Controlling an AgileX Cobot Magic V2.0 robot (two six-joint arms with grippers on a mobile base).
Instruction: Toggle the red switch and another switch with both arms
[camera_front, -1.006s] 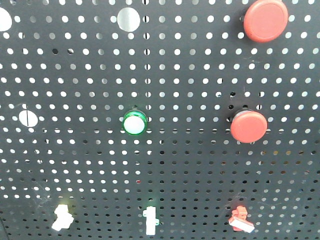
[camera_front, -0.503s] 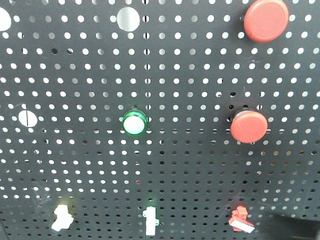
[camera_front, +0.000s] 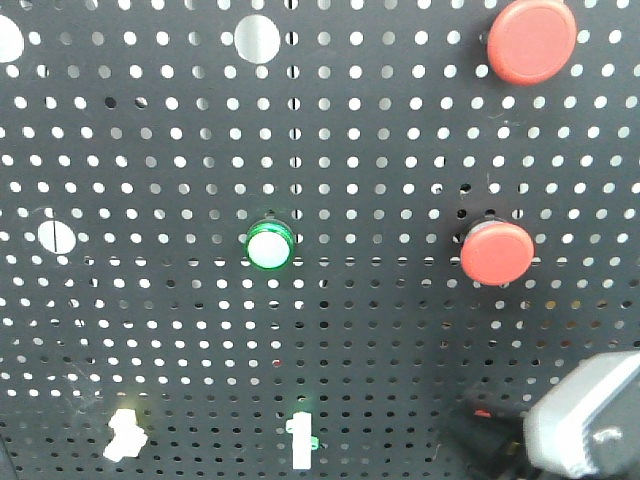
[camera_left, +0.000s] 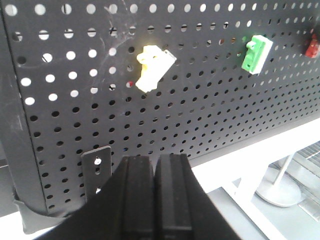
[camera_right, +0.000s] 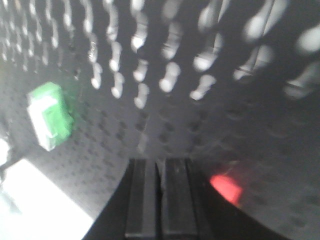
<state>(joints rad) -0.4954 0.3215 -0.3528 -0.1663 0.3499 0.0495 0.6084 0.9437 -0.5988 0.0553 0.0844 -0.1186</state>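
- Exterior front-facing view: a black pegboard (camera_front: 400, 150) carries an upper red push button (camera_front: 531, 40), a lower red push button (camera_front: 497, 252) and, near the middle, a green-ringed lamp (camera_front: 269, 245).
- On the bottom row, the pale yellow switch (camera_front: 124, 434) sits far left, its lever tilted. The white-and-green toggle (camera_front: 299, 440) stands well to its right.
- The grey housing of the right arm (camera_front: 585, 420) fills the lower right corner and covers the board there.
- Left wrist view: the left pincer (camera_left: 155, 162) is narrow, its two black fingers pressed together with nothing between them. It sits below the pale yellow switch and clearly apart from it.
- In that view the red switch (camera_left: 313, 47) shows only partly, cut off by the right edge, beyond the toggle. A white surface (camera_left: 240, 160) runs under the board.
- Right wrist view, heavily blurred: the right pincer (camera_right: 161, 167) is also narrow and holds nothing. The red switch lies just beside its tips on the right, but the blur hides whether they touch. The toggle is well off to the left.
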